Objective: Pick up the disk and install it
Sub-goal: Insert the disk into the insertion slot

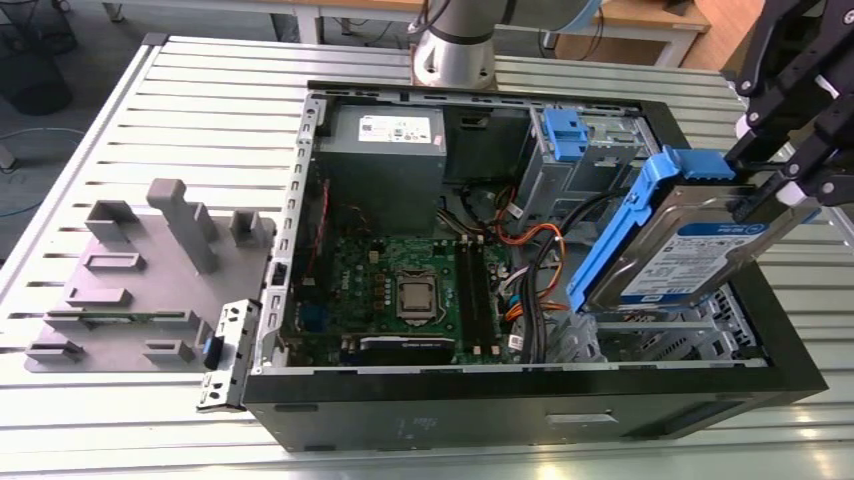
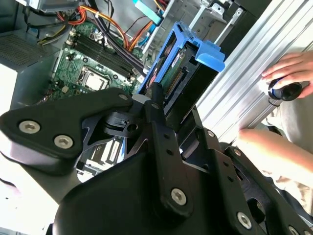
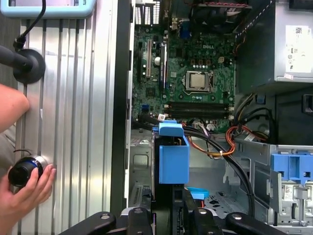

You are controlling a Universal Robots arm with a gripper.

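Observation:
The disk [image 1: 694, 250], silver with a white-and-blue label and blue side rails, hangs tilted over the open computer case [image 1: 534, 410] at the exterior view's right. My gripper [image 1: 771, 195] is shut on its upper end, black fingers on both sides. The disk's lower end sits just above the metal drive bay [image 1: 667, 335] in the case's near right corner. In the second wrist view the disk [image 2: 168, 73] juts out past my gripper [image 2: 159, 110]. The first wrist view has its blue rail end [image 3: 173, 156] standing above my gripper [image 3: 173, 218].
Inside the case lie the green motherboard [image 1: 400, 290], a grey power-supply box [image 1: 387, 140], bundled cables [image 1: 534, 250] and a blue latch on a metal cage [image 1: 567, 135]. A grey fixture [image 1: 147, 270] sits on the slatted table. A person's hand [image 3: 24, 191] rests beside the case.

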